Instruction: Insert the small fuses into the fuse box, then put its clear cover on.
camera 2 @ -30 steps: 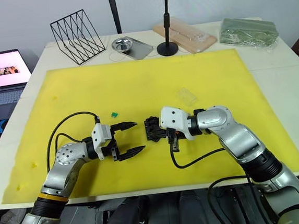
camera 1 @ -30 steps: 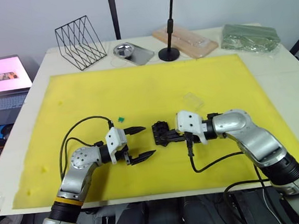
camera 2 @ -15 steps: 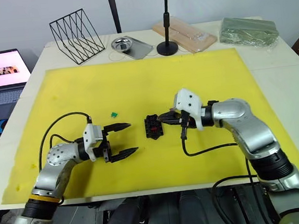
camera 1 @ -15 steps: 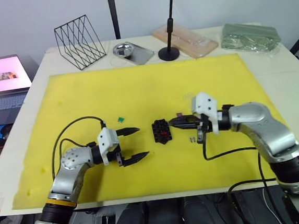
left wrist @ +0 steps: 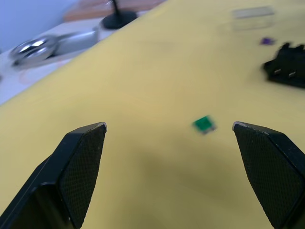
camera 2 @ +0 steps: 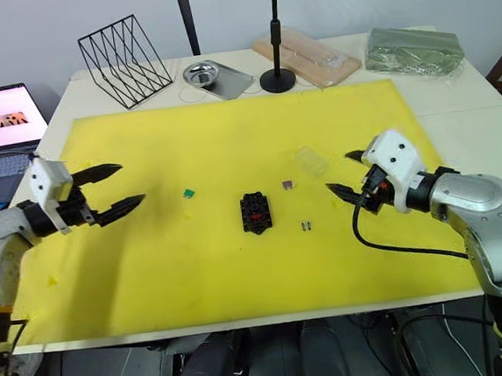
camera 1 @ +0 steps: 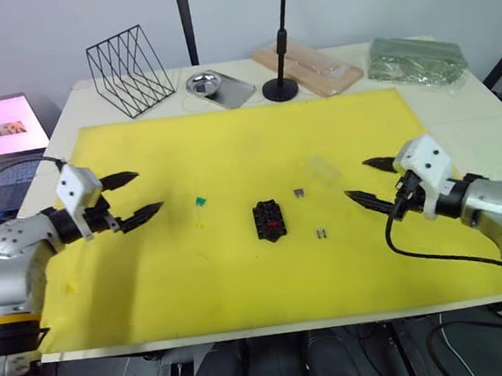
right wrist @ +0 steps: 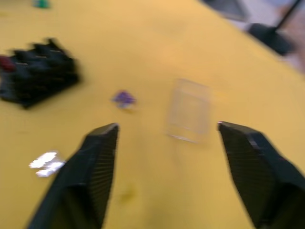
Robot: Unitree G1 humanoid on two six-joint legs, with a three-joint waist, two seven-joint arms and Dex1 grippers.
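Note:
The black fuse box (camera 1: 270,221) lies mid-mat with a red fuse (camera 2: 255,216) seated in it. The other small fuses lie loose on the mat. The green one (camera 1: 200,201) is to its left, the purple one (camera 1: 299,193) just beyond its right side, and the greyish clear one (camera 1: 322,233) at its right. The clear cover (camera 1: 322,168) lies flat farther right and back. My left gripper (camera 1: 146,191) hovers open well left of the green fuse (left wrist: 205,124). My right gripper (camera 1: 357,179) is open and empty, right of the cover (right wrist: 189,110).
The yellow mat (camera 1: 230,146) covers most of the table. Along the back stand a wire rack (camera 1: 130,59), a metal tray (camera 1: 216,85), a black stand base (camera 1: 282,87), a packaged wooden board (camera 1: 309,64) and a green bag (camera 1: 417,59). A laptop (camera 1: 0,131) sits off the left edge.
My right gripper has drawn back to the right from the fuse box and opened. My left gripper, still open, has swung far left, away from the box.

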